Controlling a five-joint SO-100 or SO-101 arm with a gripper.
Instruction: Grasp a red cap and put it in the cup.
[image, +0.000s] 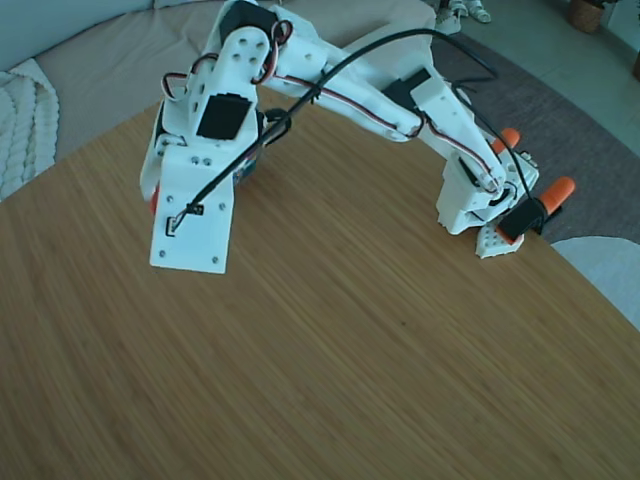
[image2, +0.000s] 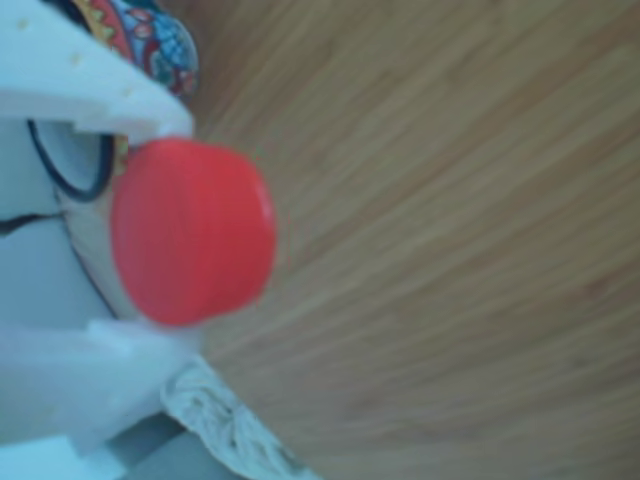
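End effector (image2: 150, 225) clamps red cap (image2: 192, 232) between white fingers (image2: 90, 95) in other view, cap blurred, held over wooden bench (image2: 450, 250). Cup (image2: 150, 40) just behind it, patterned band and black rim showing. Fixed view: arm folded low over bench, only red sliver (image: 154, 202) visible at white plate's edge.

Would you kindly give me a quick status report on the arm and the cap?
Gripper shut on red cap, cap between white fingers. Cup close by, only patterned edge showing in other view. Fixed view: arm partly hides both. Nothing seen in the way.
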